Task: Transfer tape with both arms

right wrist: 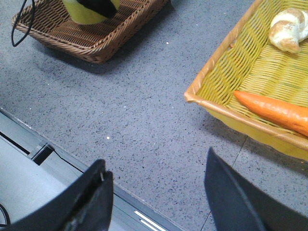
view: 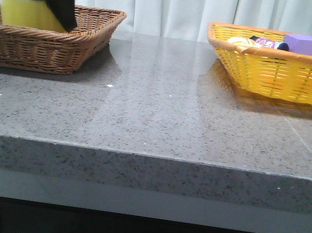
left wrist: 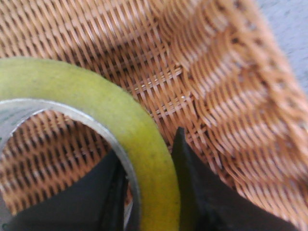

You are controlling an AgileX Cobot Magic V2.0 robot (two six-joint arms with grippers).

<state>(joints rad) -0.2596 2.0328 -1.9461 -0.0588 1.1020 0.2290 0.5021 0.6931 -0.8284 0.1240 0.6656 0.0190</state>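
The tape (view: 23, 10) is a wide yellow roll inside the brown wicker basket (view: 78, 49) at the far left. In the left wrist view the tape (left wrist: 120, 110) fills the lower left of the frame, its pale core inside. My left gripper (left wrist: 147, 161) is shut on the roll's wall, one finger inside the core, one outside; it also shows in the front view (view: 61, 6). In the right wrist view the tape (right wrist: 84, 12) shows far off. My right gripper (right wrist: 156, 168) is open and empty above the table's front edge.
A yellow basket (view: 276, 75) stands at the far right with a purple block (view: 303, 44) and small items. In the right wrist view that yellow basket (right wrist: 216, 82) holds a carrot (right wrist: 274, 110) and a bread roll (right wrist: 288, 29). Grey stone table (view: 156, 111) lies between the baskets.
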